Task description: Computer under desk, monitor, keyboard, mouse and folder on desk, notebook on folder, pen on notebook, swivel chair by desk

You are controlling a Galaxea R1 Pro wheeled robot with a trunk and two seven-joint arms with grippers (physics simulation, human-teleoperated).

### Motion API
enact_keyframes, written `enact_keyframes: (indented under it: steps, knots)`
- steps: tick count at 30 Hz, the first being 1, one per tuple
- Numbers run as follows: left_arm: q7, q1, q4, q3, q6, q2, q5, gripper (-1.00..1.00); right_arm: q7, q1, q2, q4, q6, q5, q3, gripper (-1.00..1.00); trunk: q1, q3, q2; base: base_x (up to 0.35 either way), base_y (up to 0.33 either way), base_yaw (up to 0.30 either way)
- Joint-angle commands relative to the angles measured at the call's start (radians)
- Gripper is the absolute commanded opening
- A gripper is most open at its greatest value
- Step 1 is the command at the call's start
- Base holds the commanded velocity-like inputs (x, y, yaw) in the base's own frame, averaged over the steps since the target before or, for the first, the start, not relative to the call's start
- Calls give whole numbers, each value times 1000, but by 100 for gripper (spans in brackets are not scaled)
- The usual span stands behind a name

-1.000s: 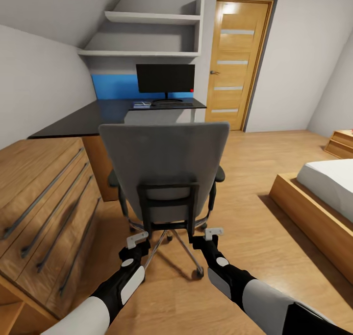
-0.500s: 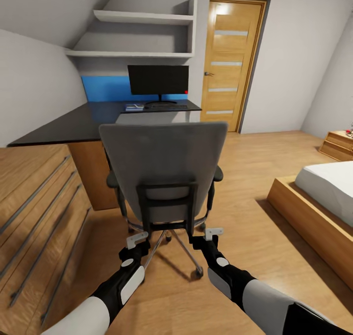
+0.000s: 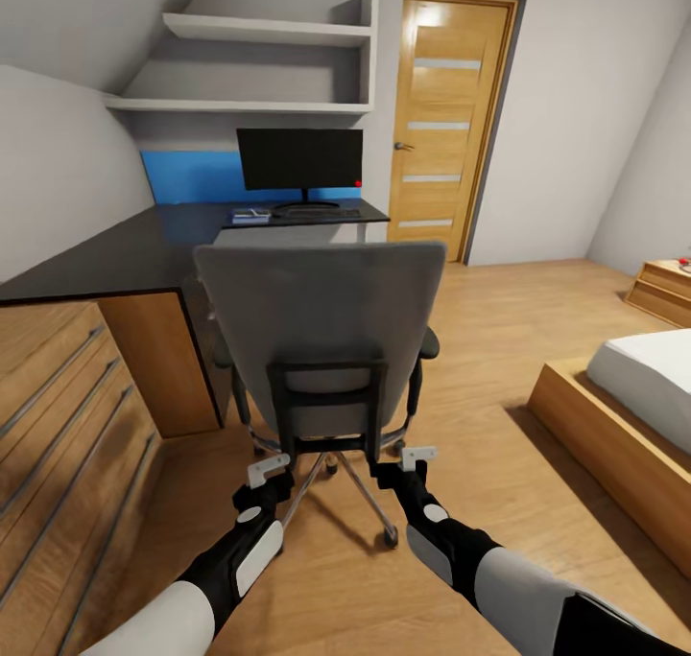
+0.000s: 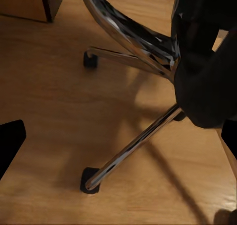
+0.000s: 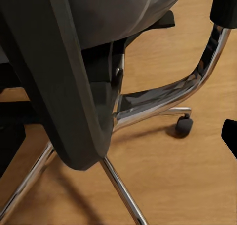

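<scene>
The swivel chair (image 3: 321,349) shows its tall back, facing the desk (image 3: 144,244) and monitor (image 3: 299,159). Both grippers (image 3: 269,469) (image 3: 413,462) hold the lower frame of its back. Its seat is mostly hidden

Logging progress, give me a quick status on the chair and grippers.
Both tools holding: left tool, right tool. Swivel chair directly ahead, grasped. Desk beyond it.
</scene>
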Motion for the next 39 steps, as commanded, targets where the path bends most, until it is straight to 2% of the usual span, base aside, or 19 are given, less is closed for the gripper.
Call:
enact_keyframes:
  steps: [1, 18, 28, 39]
  knots:
    - [5, -2, -1, -9, -7, 1, 2, 100, -7, -2, 0, -1, -4, -3, 6, 100, 0, -1, 0, 322, 0, -1]
    - [5, -2, -1, -9, -5, 2, 2, 100, -7, -1, 1, -1, -5, -3, 6, 100, 0, -1, 0, 325, 0, 3]
    - [5, -2, -1, -9, -5, 2, 3, 100, -7, -1, 2, 0, -5, -3, 6, 100, 0, -1, 0, 326, 0, 157]
    - [5, -2, -1, -9, -5, 2, 4, 100, -7, -1, 1, 0, -5, -3, 6, 100, 0, -1, 0, 326, 0, 16]
